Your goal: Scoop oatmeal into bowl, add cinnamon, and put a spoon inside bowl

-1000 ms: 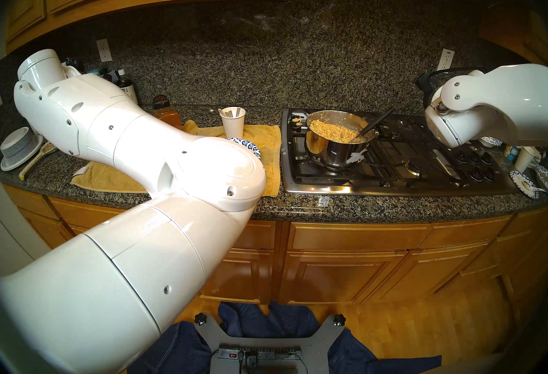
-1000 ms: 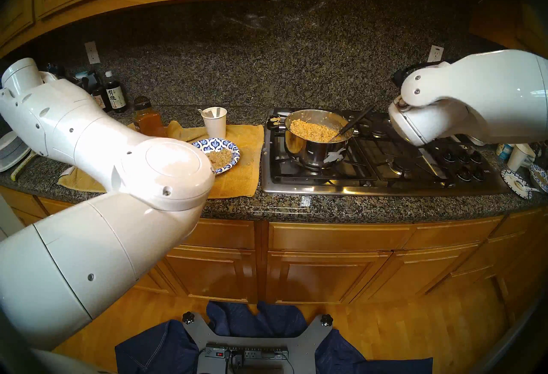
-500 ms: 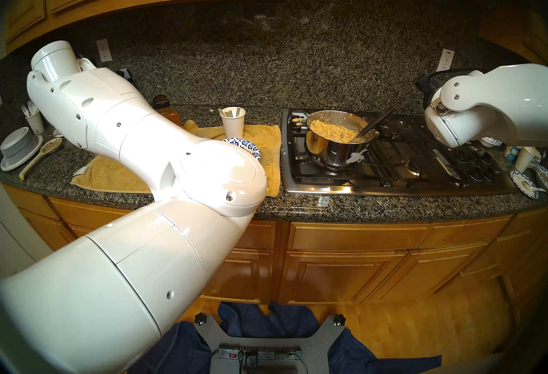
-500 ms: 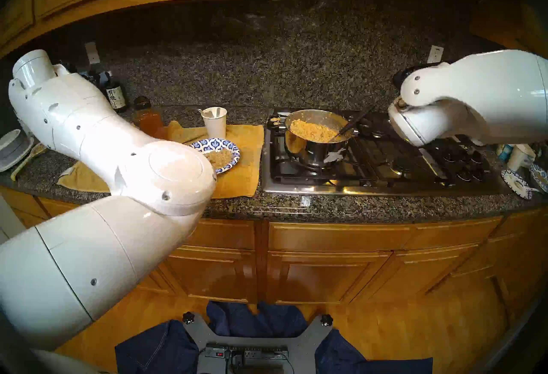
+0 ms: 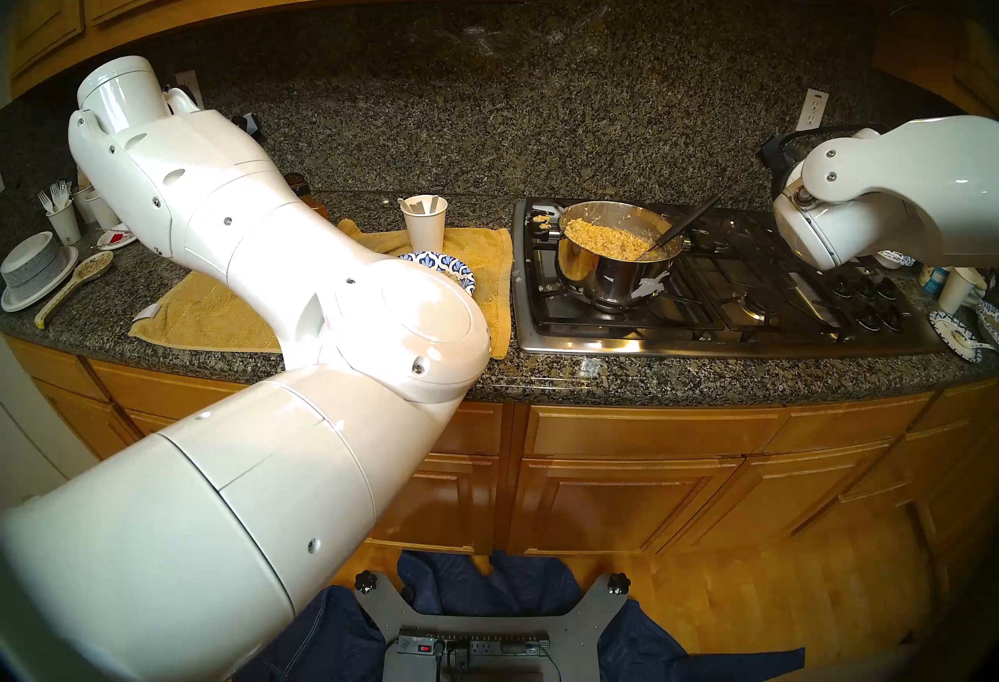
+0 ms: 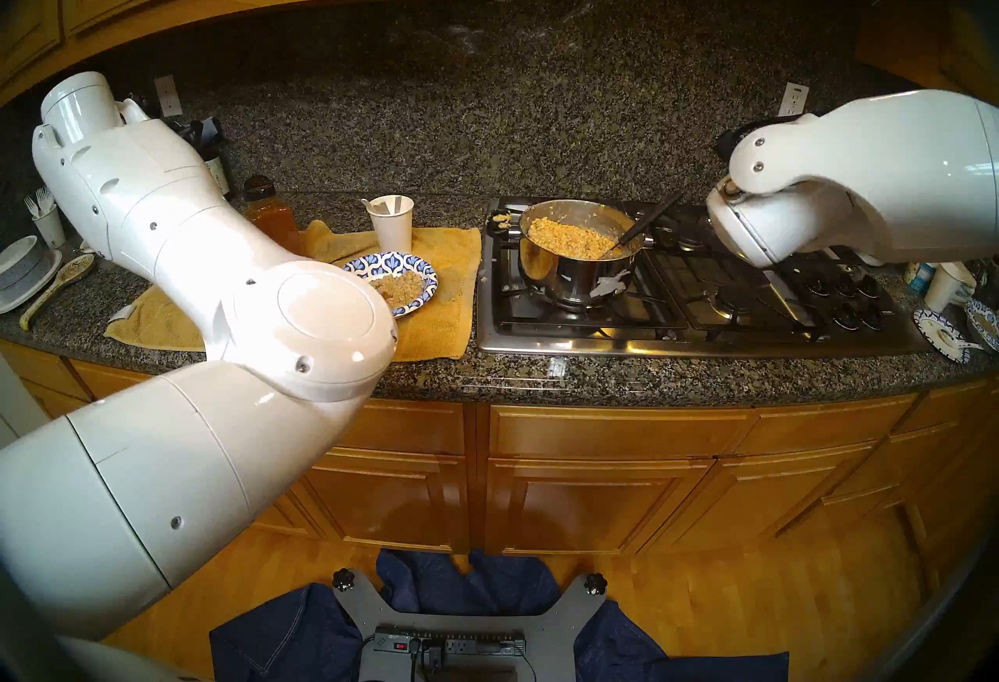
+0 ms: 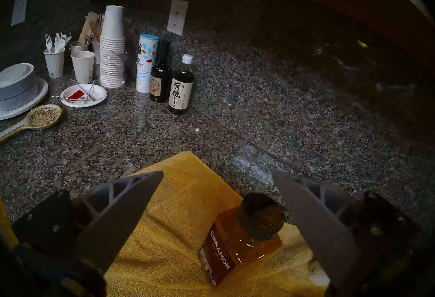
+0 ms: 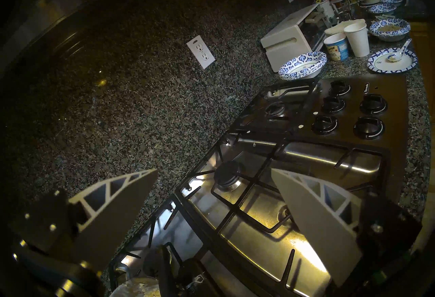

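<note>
Cinnamon jar [image 7: 242, 244] stands upright on the yellow towel [image 7: 179, 214] on the speckled granite bench [image 7: 259, 105], beside the patterned bowl [image 6: 403, 271] holding a scoop of oatmeal [image 6: 399, 285]; more oatmeal fills the steel pot [image 6: 575, 259] on the stove [image 6: 703, 307]. Left pincer [image 7: 217, 175] hangs released above the jar, empty. Right pincer [image 8: 214, 172] released over the stove burners, empty.

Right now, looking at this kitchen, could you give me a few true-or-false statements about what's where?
1. The bowl already holds oatmeal. True.
2. The left gripper is clamped on the cinnamon. False: its jaws stand open, the jar below them.
3. The pot sits on the stove. True.
4. The serving spoon lies on the towel. False: it rests in the pot.
5. The right gripper holds a cup. False: it is open and empty.
</note>
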